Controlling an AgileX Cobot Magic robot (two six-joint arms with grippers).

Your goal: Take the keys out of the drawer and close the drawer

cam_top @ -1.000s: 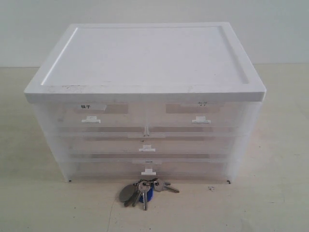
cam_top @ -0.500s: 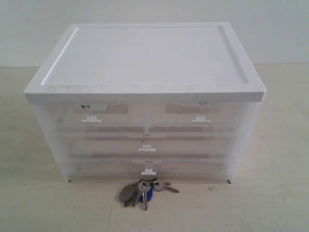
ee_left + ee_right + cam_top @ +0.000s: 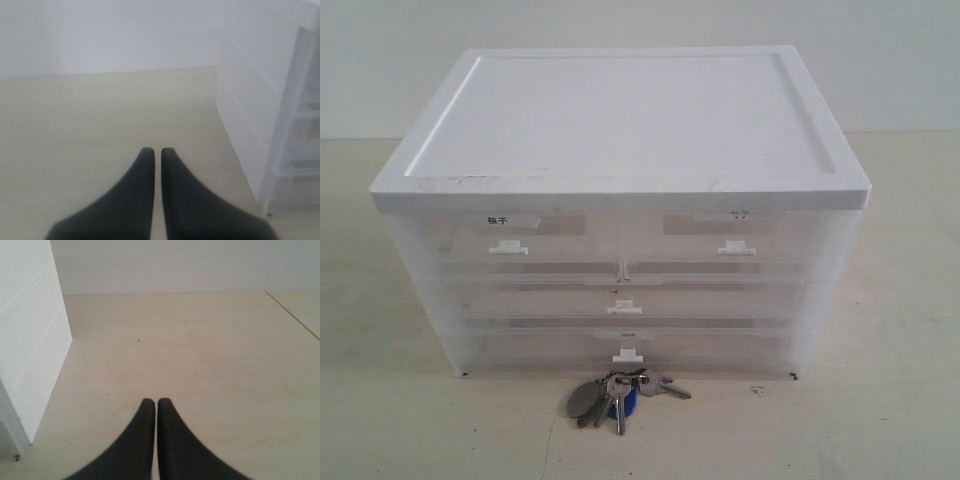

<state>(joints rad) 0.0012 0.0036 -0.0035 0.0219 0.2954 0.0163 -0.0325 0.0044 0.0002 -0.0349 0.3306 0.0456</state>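
Observation:
The keys (image 3: 616,394), a silver bunch with a grey oval tag and a blue fob, lie on the table just in front of the white drawer cabinet (image 3: 620,130). The unlabelled full-width drawer (image 3: 624,300), with its small white tab handle, sits pushed in flush with the cabinet front. Neither gripper shows in the exterior view. My left gripper (image 3: 157,151) hangs shut over bare table beside one side wall of the cabinet (image 3: 250,120). On the cabinet's other side, my right gripper (image 3: 153,402) is shut over bare table, with the cabinet's wall (image 3: 30,355) beside it. Nothing is held.
Two half-width labelled drawers (image 3: 508,240) sit at the top, and a wide labelled drawer (image 3: 626,345) at the bottom, all pushed in. A table seam (image 3: 292,315) runs diagonally past the right gripper. A pale wall stands behind the table.

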